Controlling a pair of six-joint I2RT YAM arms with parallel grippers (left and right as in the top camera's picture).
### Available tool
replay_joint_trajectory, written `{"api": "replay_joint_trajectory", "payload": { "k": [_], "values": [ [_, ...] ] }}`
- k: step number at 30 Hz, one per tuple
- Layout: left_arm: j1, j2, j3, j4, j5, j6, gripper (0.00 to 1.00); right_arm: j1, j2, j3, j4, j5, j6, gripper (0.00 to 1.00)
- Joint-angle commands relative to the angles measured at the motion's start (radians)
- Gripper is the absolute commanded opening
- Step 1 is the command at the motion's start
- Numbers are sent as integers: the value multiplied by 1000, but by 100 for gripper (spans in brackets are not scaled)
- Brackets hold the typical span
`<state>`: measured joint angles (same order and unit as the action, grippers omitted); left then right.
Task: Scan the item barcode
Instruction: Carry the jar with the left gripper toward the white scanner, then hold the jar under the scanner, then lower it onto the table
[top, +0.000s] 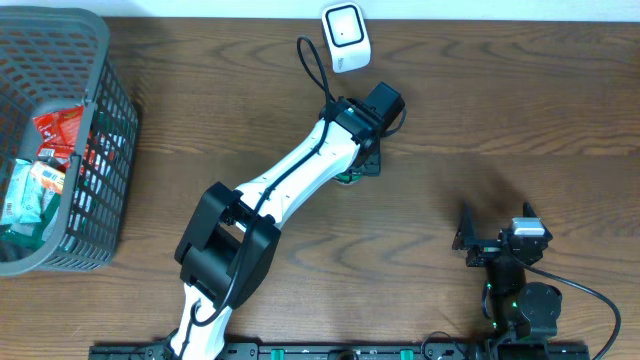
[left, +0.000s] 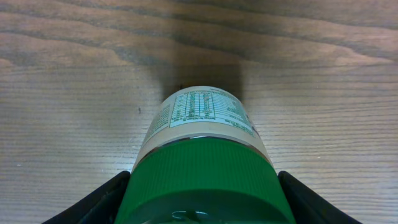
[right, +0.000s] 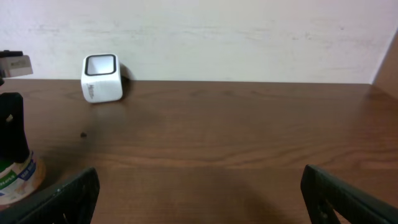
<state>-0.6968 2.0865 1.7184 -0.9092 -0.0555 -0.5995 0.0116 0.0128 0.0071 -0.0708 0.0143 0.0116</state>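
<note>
The left pincer (left: 202, 190) is closed on a bottle (left: 200, 115) by its green cap (left: 202, 174) – one dark finger (left: 93, 202) is pressed to each side of the cap. The jaws are held partly apart by the cap's width. Beyond the cap, the bottle's pale body is seen end on, and a label with a printed table is turned towards the wrist camera. Past the bottle's far end only the wood grain of the counter (left: 74, 93) is seen, with a dark shadow under the bottle.

From overhead, a little of the bottle's green (top: 347, 177) is seen just below the left pincer (top: 357, 160). The white scanner (top: 346, 36) lies ahead of this pincer, near it but apart from it, at the counter's far edge.

The right pincer (right: 199, 186) is spread to its full width and nothing is held in it. In its wrist view, the bottle (right: 18, 177) is held in the left pincer, forward and to the left. The scanner (right: 102, 78) is farther off, against the wall, with its dark window turned upwards.

Well away from both pincers – far to the left of the left one – a grey mesh basket (top: 110, 110) is filled with packets.
</note>
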Motion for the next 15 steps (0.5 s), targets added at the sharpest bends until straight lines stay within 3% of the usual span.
{"api": "replay_joint_trajectory", "payload": {
  "k": [1, 5, 15],
  "values": [
    [2, 7, -3, 10, -24, -8, 58, 1, -2, -2, -4, -5, 10, 99],
    [2, 7, -5, 10, -24, -8, 66, 1, -2, -2, -4, -5, 10, 99],
    [2, 7, -13, 11, -24, -8, 70, 1, -2, -2, -4, -5, 10, 99]
  ]
}}
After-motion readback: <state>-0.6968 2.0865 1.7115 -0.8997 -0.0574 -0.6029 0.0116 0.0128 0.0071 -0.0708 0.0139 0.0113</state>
